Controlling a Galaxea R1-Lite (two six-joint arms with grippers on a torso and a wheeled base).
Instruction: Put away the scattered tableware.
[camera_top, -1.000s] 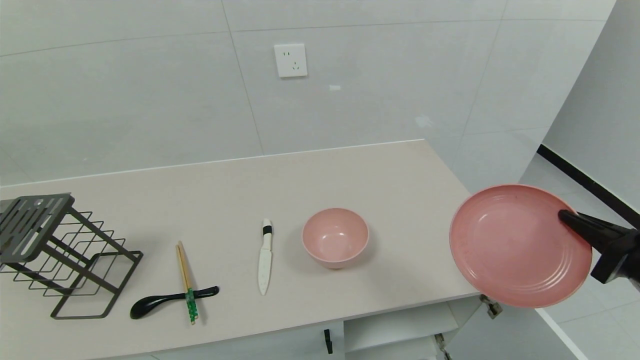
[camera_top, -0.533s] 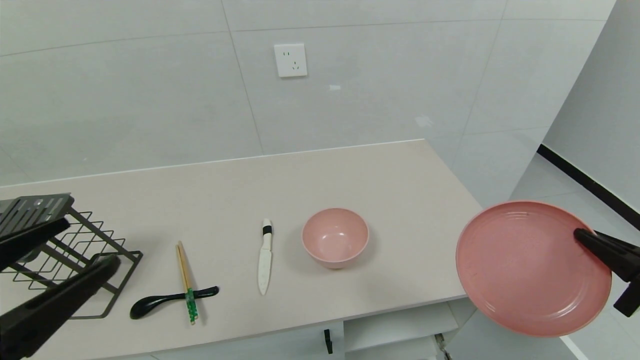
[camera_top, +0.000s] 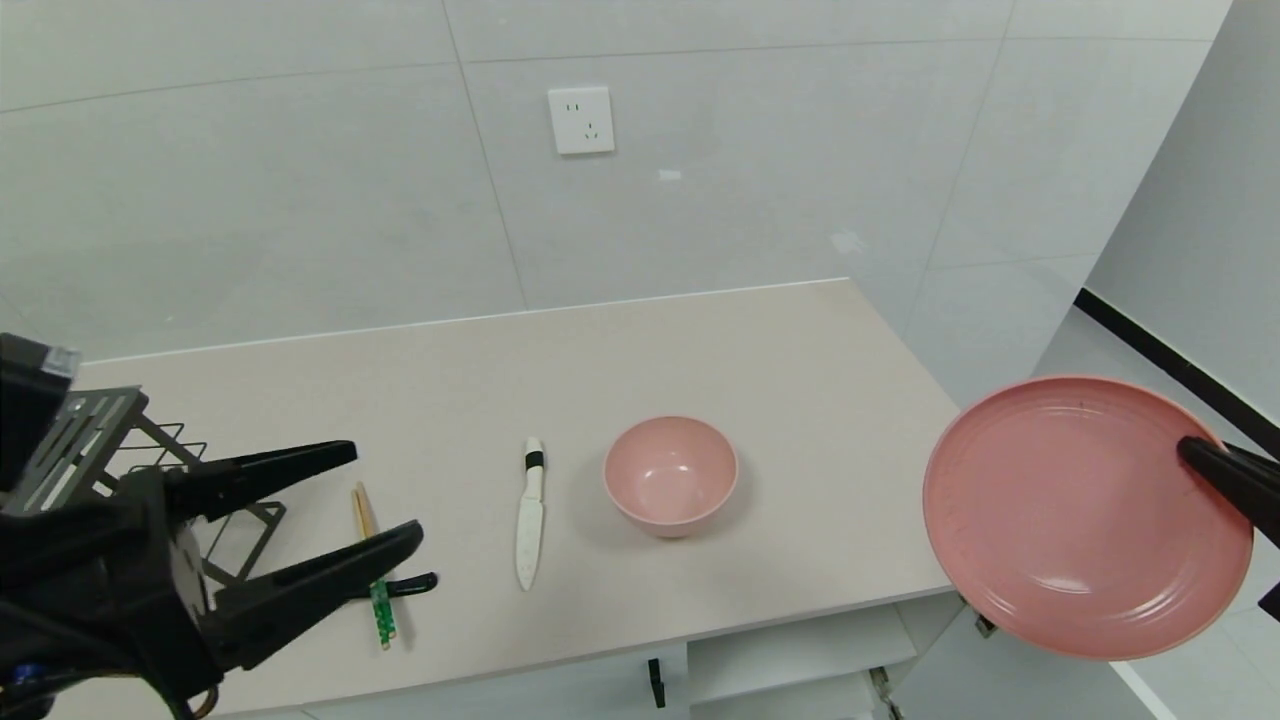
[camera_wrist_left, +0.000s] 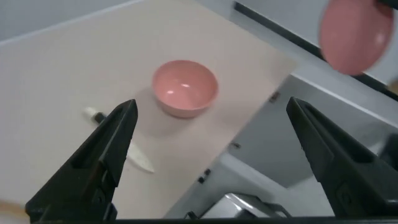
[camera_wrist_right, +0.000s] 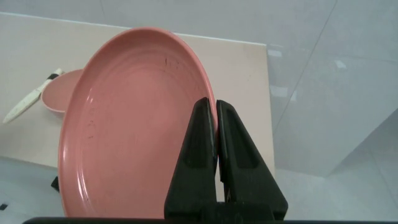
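My right gripper (camera_top: 1195, 455) is shut on the rim of a pink plate (camera_top: 1085, 515), held tilted in the air beyond the counter's right end. The right wrist view shows its closed fingers (camera_wrist_right: 216, 109) pinching the plate (camera_wrist_right: 130, 124). My left gripper (camera_top: 385, 492) hovers open over the counter's left front, above the chopsticks (camera_top: 378, 600) and the black spoon (camera_top: 410, 584), which it partly hides. A pink bowl (camera_top: 670, 485) and a white knife (camera_top: 530, 510) lie mid-counter. In the left wrist view the open gripper (camera_wrist_left: 211, 106) frames the bowl (camera_wrist_left: 185, 87).
A black wire rack (camera_top: 85, 430) stands at the counter's far left, partly behind my left arm. The beige counter (camera_top: 780, 380) ends at the right with open floor beyond. A wall socket (camera_top: 581, 120) sits on the tiled wall behind.
My left arm has come into view from the lower left and moved right over the rack, spoon and chopsticks, gripper open. The right gripper has carried the plate a little to the right.
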